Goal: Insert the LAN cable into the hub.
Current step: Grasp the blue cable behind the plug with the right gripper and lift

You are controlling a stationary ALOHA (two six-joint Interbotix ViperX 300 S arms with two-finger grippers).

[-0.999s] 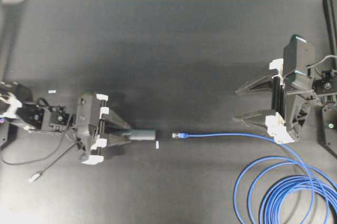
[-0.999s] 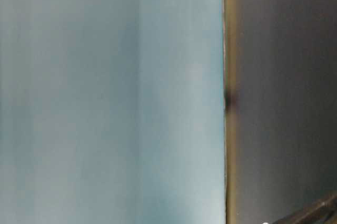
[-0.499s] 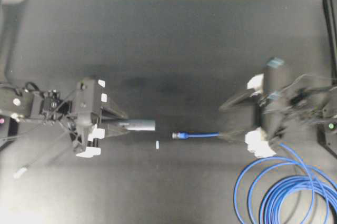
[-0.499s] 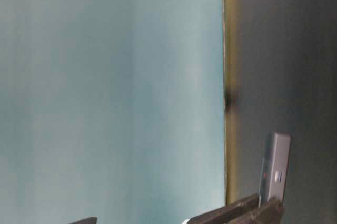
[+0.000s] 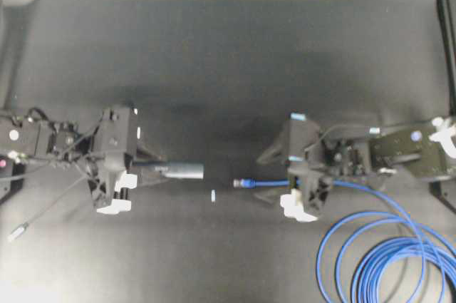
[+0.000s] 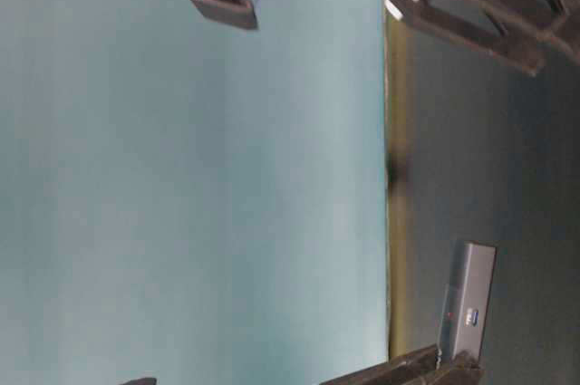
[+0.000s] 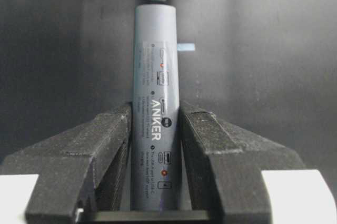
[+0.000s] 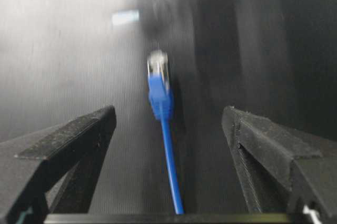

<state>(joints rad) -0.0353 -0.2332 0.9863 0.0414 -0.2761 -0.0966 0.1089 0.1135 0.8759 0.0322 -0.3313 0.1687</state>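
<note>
LAN cable (image 5: 370,246): We saw the bright-blue cable lying on the dark table (image 5: 228,53), its loops piled at the lower right of the overhead view and one straight run leading left from under the right arm.
Plug (image 8: 158,79): We found the blue-booted clear plug flat on the table, near the middle, its tip facing the hub. In the right wrist view it lay between the two fingers, touching neither, and was blurred.
Hub (image 7: 155,103): We saw the slim dark-grey bar clamped by the sides of its rear half and sticking straight out ahead of the left gripper, free end toward the plug. The two were apart, with bare table between them in the overhead view. In the table-level view the hub stood clear of the table surface. Its top label carried white lettering and small port marks.
Left gripper (image 7: 155,145): We saw its black fingers pressed against both sides of the hub, closed as far as the bar allowed.
Right gripper (image 8: 168,129): We saw its fingers spread wide on either side of the cable, just behind the plug, gripping nothing.
Grey cord (image 5: 50,203): We traced the thin cord trailing left of the left arm to a small silver plug (image 5: 18,231) on the table.
White scrap (image 5: 213,195): We noted a tiny pale scrap on the table, just below the gap between hub and plug.
</note>
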